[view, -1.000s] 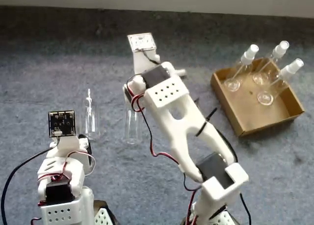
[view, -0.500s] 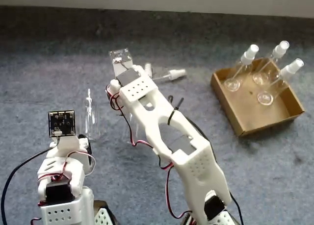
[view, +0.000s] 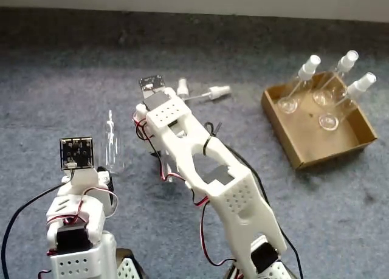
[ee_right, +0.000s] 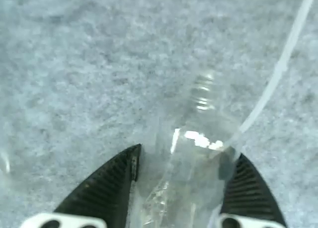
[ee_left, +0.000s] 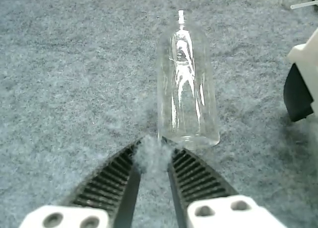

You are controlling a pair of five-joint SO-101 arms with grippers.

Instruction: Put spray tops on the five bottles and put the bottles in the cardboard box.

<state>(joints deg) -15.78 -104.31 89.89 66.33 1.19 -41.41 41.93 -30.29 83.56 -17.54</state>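
In the left wrist view a clear uncapped bottle (ee_left: 188,84) lies on the grey carpet. My left gripper (ee_left: 154,146) sits just short of its base, its fingers a narrow gap apart with nothing between them. The same bottle (view: 112,142) lies ahead of the left arm in the high view. My right gripper (ee_right: 186,153) has a finger against each side of a second clear uncapped bottle (ee_right: 201,109), which lies under the outstretched right arm (view: 182,139). Two loose spray tops (view: 182,86) (view: 209,93) lie on the carpet beyond that arm.
A cardboard box (view: 310,130) at the right holds three bottles with spray tops (view: 301,81) (view: 334,75) (view: 349,96) standing in it. A spray top's thin tube (ee_right: 283,59) runs past the held bottle. The right arm's body (ee_left: 300,84) is close beside the left bottle.
The right arm swung left and stretched down over the second bottle, bringing its fingers around it and uncovering the two spray tops. The left arm and its bottle stayed still.
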